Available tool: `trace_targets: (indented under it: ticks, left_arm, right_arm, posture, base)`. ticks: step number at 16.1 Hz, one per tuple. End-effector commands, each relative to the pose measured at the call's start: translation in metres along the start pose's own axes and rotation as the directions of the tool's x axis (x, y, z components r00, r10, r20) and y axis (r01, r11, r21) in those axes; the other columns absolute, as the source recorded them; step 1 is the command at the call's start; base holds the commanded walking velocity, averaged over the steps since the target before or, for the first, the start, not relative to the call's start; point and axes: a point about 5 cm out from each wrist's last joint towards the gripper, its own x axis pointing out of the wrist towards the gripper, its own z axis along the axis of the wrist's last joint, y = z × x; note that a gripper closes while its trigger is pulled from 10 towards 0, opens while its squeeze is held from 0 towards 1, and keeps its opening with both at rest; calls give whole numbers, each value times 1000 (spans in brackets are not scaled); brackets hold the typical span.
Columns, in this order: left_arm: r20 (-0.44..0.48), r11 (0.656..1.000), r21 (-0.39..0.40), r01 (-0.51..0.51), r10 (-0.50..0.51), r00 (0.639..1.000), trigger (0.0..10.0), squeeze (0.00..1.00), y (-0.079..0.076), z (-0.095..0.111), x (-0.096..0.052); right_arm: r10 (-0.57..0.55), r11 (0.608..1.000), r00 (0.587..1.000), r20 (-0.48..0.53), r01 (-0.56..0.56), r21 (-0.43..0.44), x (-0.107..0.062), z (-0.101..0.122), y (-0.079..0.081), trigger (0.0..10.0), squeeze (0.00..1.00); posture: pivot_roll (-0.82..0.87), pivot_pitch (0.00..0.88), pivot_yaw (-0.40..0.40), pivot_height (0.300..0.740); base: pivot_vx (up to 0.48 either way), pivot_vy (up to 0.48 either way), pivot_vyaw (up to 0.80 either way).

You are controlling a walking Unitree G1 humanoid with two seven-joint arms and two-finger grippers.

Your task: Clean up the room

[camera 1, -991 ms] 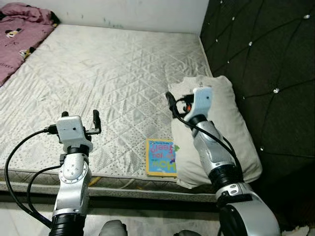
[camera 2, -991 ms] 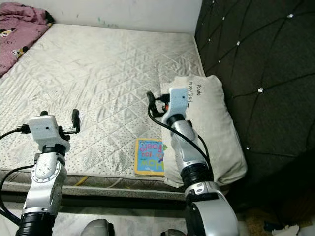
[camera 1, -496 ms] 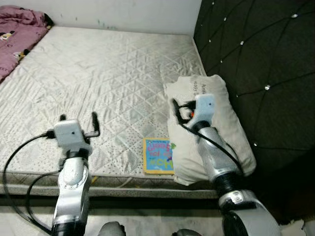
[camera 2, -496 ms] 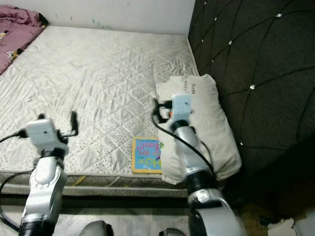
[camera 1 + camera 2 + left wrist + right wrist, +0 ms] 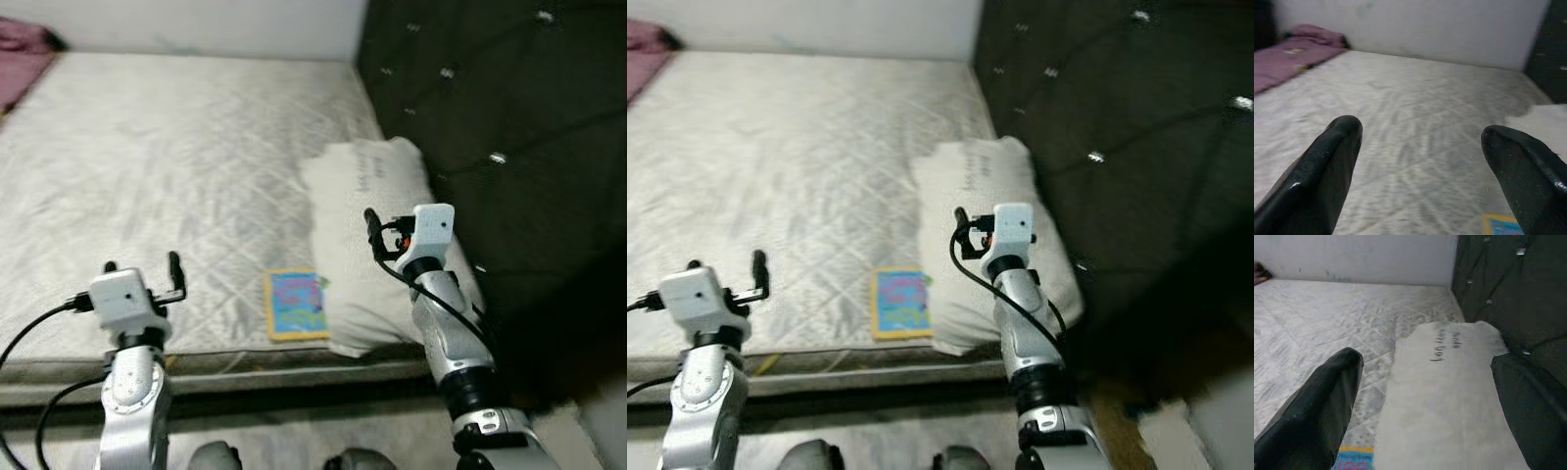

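Your right gripper (image 5: 1425,396) hangs over the pale pillow (image 5: 362,211), fingers spread wide and holding nothing. Your left gripper (image 5: 1420,161) is raised above the quilted mattress (image 5: 167,147), also wide open and empty. The bright book (image 5: 294,305) lies flat near the mattress's front edge, just beside the pillow, which rests against the dark tufted headboard (image 5: 490,88).

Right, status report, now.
Both hands open and empty: left hand over the mattress, right hand above the pillow. Book beside pillow, at the mattress edge. Nothing blocking.
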Motion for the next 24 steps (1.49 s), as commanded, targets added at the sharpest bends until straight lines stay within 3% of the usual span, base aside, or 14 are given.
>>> trace_targets:
  ticks: [1, 15, 24]
  left_arm:
    - [0, 1000, -9, 17, -17, 1000, 10000, 0, -4, 3, 1]
    - [-4, 999, -28, 19, -19, 1000, 10000, 0, -8, 5, 4]
    - [7, 999, -37, 19, -19, 1000, 10000, 0, -10, 8, 9]
  right_arm:
    - [14, 1000, 1000, 5, -14, 2, 0, 3, 1, 10000, 0]
    - [176, 984, 984, -25, -175, 22, 2, 3, 21, 10000, 0]
    - [203, 978, 979, -17, -202, 60, 6, 6, 30, 10000, 0]
  posture:
    - [-31, 85, -65, 740]
    - [-26, 82, -76, 740]
    - [-31, 97, -63, 740]
  base:
    - [0, 480, -675]
    - [0, 480, 36]
    - [0, 480, 131]
